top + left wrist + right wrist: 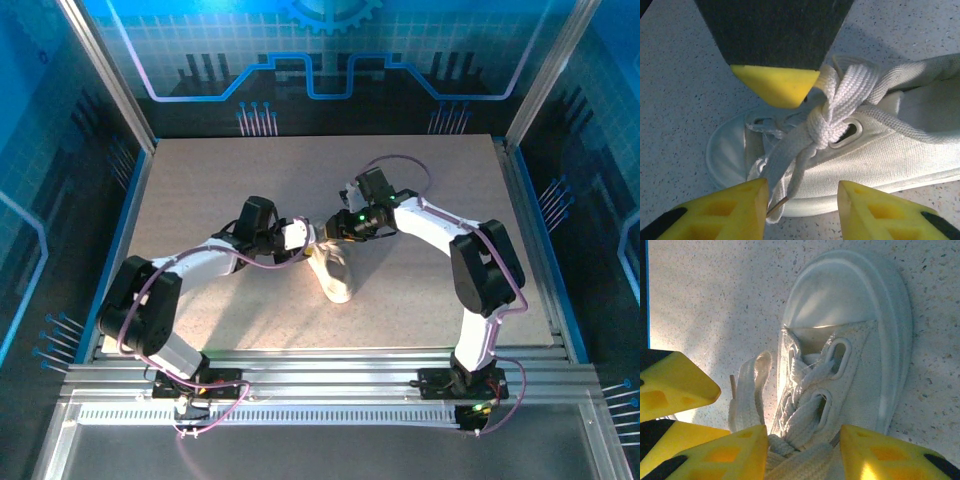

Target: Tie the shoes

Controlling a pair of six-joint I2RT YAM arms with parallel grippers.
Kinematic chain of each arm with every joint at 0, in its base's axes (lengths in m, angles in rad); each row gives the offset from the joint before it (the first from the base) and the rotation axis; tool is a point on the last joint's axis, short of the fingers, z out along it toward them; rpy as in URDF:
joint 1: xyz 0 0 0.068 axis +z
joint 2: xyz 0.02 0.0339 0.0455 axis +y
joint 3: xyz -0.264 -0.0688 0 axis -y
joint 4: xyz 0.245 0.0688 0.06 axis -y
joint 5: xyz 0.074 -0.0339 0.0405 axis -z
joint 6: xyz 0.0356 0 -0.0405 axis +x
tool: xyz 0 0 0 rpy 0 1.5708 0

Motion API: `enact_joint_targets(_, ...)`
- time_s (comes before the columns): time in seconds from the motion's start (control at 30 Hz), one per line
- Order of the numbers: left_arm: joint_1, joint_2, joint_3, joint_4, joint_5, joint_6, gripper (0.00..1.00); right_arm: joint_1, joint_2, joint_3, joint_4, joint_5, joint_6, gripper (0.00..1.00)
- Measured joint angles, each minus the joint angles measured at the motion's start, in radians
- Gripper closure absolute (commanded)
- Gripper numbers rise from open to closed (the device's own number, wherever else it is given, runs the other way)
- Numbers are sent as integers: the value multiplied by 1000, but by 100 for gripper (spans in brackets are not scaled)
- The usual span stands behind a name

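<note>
Yellow fingertips (pixel 725 210) of the left gripper (pixel 800 202) sit closest to the lens in the left wrist view. They are spread apart and clamp nothing. One loose lace end hangs down beside the inner edge of the left-hand fingertip.

Just beyond, the laces (pixel 827 122) are crossed into a single twist above an eyelet (pixel 847 134). One yellow finger of the right gripper (pixel 775 85) comes in from above and touches the lace bundle at that twist.

In the right wrist view the right gripper (pixel 802 447) is likewise spread, with bunched laces lying in the gap between its two fingers. Whether the laces press against either pad cannot be told. A loose lace loop (pixel 747 395) lies on the table (pixel 705 305) beside the shoe (pixel 850 340), whose toe cap (pixel 840 295) points away from the fingers.

From above, both grippers meet tip to tip over the far end of the shoe. It rests sole down, midway between the table's left and right edges and somewhat closer to the near edge than the far one, toe toward the far edge.
</note>
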Motion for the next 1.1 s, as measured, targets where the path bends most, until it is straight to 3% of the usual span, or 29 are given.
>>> enact_joint_targets(0.13, -6, 35, 21, -2, 0, 13, 65, 1, 11, 2, 1, -8, 4, 54)
enact_joint_targets(0.23, -13, 55, 30, -7, -1, 16, 75, 2, 24, 2, 5, -19, 6, 60)
enact_joint_targets(0.33, -15, 57, 31, -18, -2, 28, 90, 2, 29, 2, 9, -22, 11, 74)
enact_joint_targets(0.4, -15, 57, 31, -24, -8, 34, 99, 2, 28, 8, 9, -22, 10, 88)
enact_joint_targets(0.5, -15, 56, 31, -31, -19, 39, 100, 2, 28, 10, 19, -19, 10, 100)
enact_joint_targets(1.1, -32, -52, -30, -89, -34, -19, 100, -30, -88, -37, 130, 63, -31, 100)
